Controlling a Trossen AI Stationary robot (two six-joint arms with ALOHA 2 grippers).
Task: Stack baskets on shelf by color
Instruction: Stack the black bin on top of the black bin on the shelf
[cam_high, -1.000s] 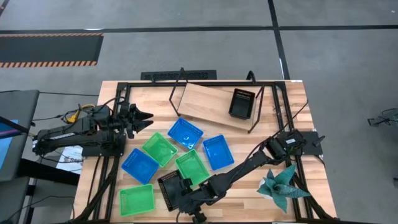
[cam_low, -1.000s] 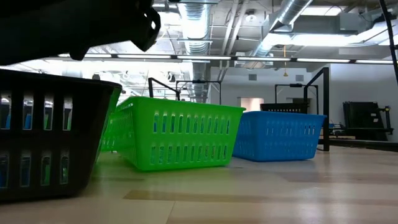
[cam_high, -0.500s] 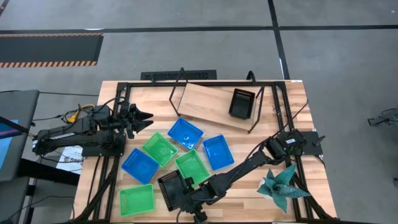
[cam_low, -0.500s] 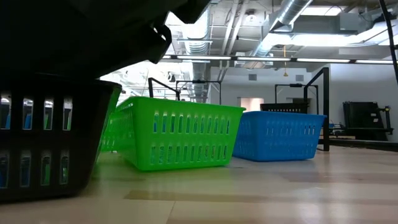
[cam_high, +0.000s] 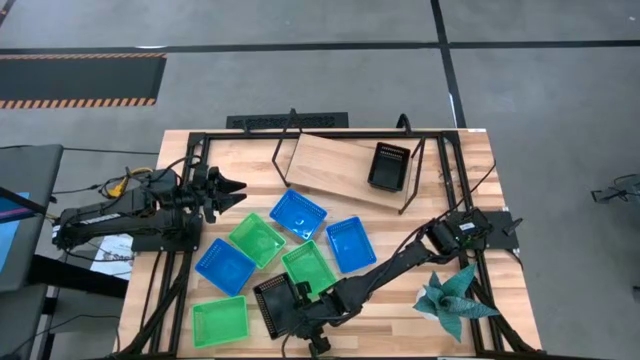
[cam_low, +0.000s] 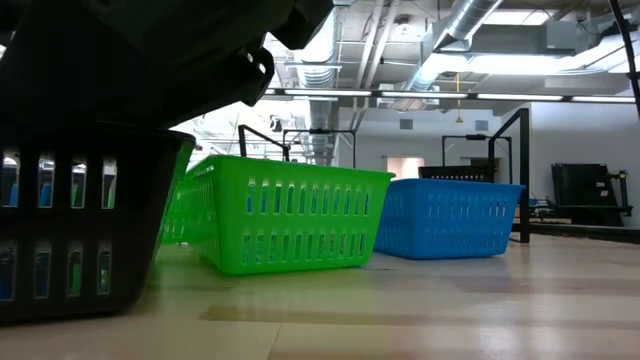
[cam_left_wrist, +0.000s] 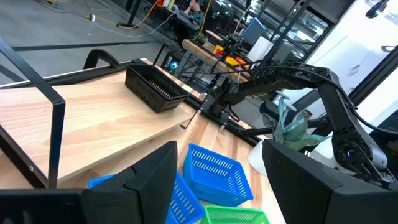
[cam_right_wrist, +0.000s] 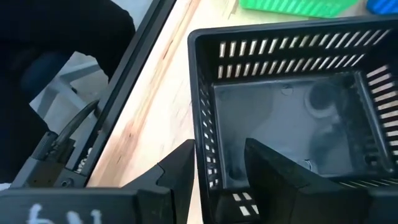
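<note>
At the high view's bottom centre, the right gripper (cam_right_wrist: 214, 165) is straddling the black rectangular plastic mesh basket's (cam_right_wrist: 292, 112) wall, fingers apart; the left gripper (cam_high: 228, 188) is waiting at left, fingers apart.

One basket (cam_high: 389, 166) on the shelf (cam_high: 330, 168), seven others (cam_high: 299, 213) before it on the table (cam_high: 480, 170).

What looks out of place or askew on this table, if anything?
The shelf sits skewed, not square with the table edges, with one black basket on it. The blue and green baskets lie scattered at mixed angles. The right gripper has its jaws astride the wall of another black basket. Nothing looks damaged.
</note>
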